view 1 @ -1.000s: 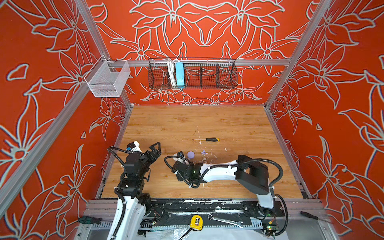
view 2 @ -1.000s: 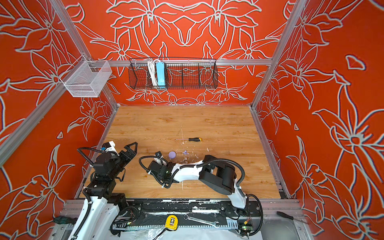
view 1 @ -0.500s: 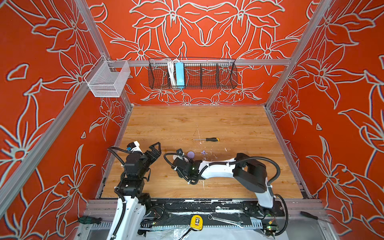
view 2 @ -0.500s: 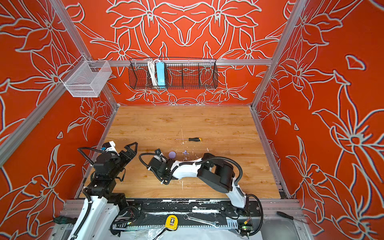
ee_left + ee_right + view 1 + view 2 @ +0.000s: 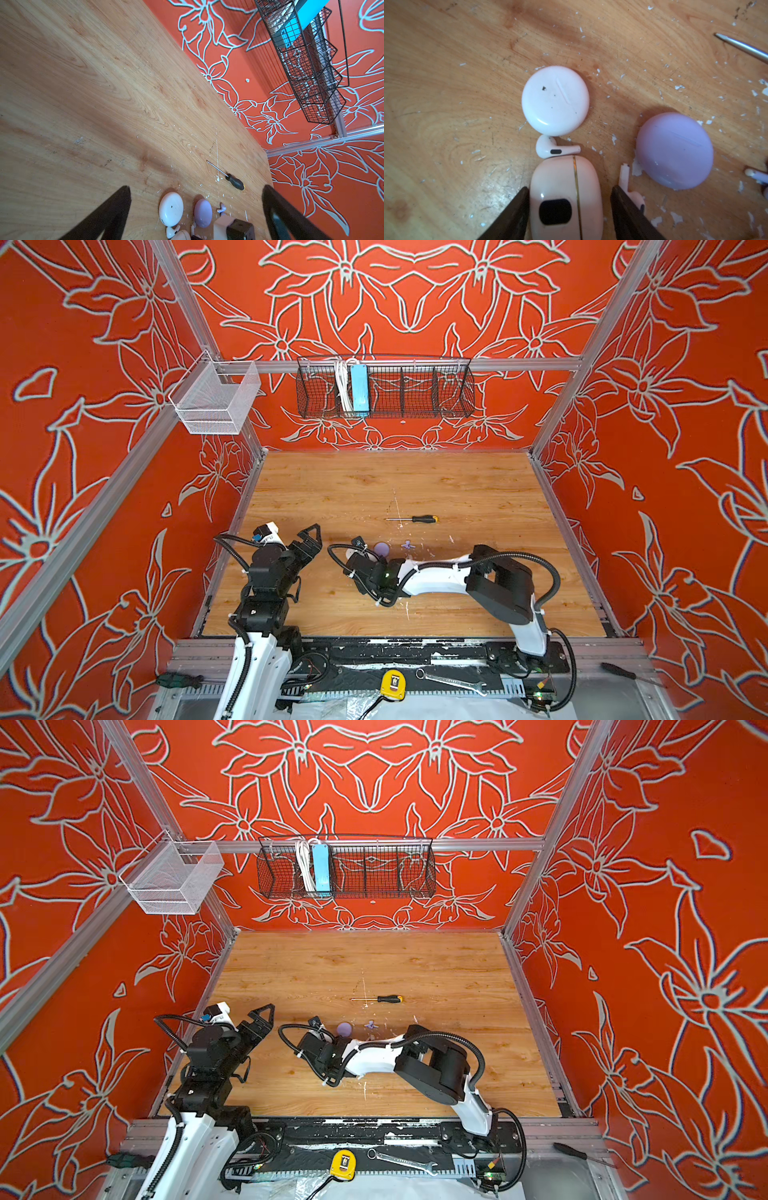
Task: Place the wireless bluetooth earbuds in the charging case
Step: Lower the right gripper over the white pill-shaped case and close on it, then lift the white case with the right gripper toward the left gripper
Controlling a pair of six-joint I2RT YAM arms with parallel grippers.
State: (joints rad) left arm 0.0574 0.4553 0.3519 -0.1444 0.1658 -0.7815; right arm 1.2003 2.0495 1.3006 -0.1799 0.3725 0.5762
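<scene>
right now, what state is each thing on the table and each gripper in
white round case, shut, lying flat
lilac round case, shut, lying flat
oblong case, shut, between the right gripper's jaws
white earbud, loose, between the white round and oblong cases
second earbud, loose beside the oblong case, partly hidden
lilac earbuds, loose, outside any case
screwdriver, lying flat
left gripper, open, empty
right gripper, open around the oblong case

Robot test cell of a lab or workshop: aluminium frame point(image 5: 519, 364), orange flower-printed walls point(image 5: 415, 302), wood-grain tabletop point(image 5: 374, 489), two arms point(image 5: 436, 578) mounted on a front rail point(image 5: 415, 654), black wire basket point(image 5: 415, 393) hung on the frame, wrench point(image 5: 451, 680) and tape measure point(image 5: 392, 684) beside the rail
</scene>
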